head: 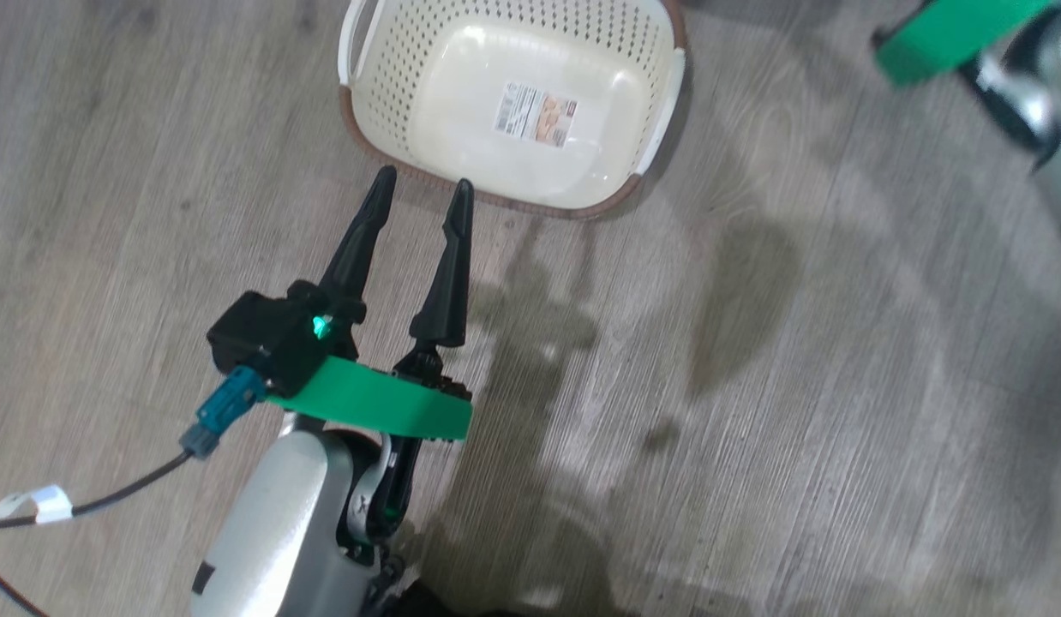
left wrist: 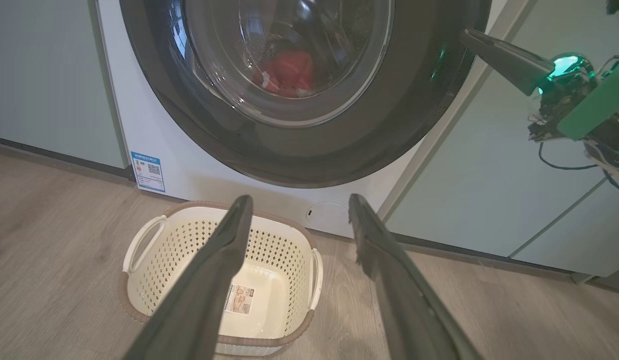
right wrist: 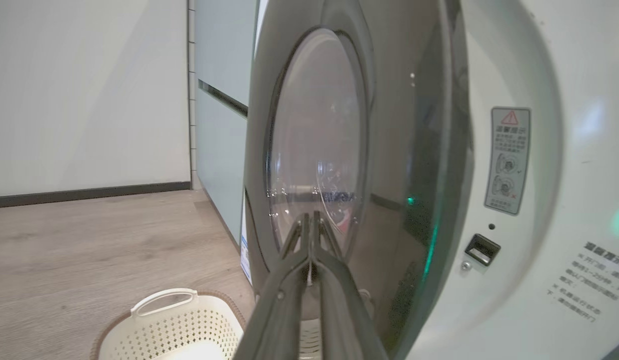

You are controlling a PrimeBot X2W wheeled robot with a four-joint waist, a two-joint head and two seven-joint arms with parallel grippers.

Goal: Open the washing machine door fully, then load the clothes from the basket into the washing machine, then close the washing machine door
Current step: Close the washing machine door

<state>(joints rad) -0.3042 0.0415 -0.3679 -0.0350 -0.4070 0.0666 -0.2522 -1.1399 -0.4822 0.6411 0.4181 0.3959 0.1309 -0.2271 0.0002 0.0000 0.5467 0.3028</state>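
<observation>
Perforated cream basket [head: 392, 81], glossy round door [left wrist: 399, 125]

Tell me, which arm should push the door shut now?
The right. The right gripper, shut, sits against the door, which stands ajar. The left gripper, open, points at the empty basket.

The basket [head: 385, 94] is cream-white, dotted with rows of holes, brown-rimmed, white-handled. The washing machine [left wrist: 199, 170] is white with a blue sticker [left wrist: 148, 171]; its door [left wrist: 314, 160] has a glossy black rim. The clothes [left wrist: 287, 72] are red. The floor [head: 839, 386] shows grey wood grain; the cabinets [left wrist: 39, 75] are pale teal.
</observation>
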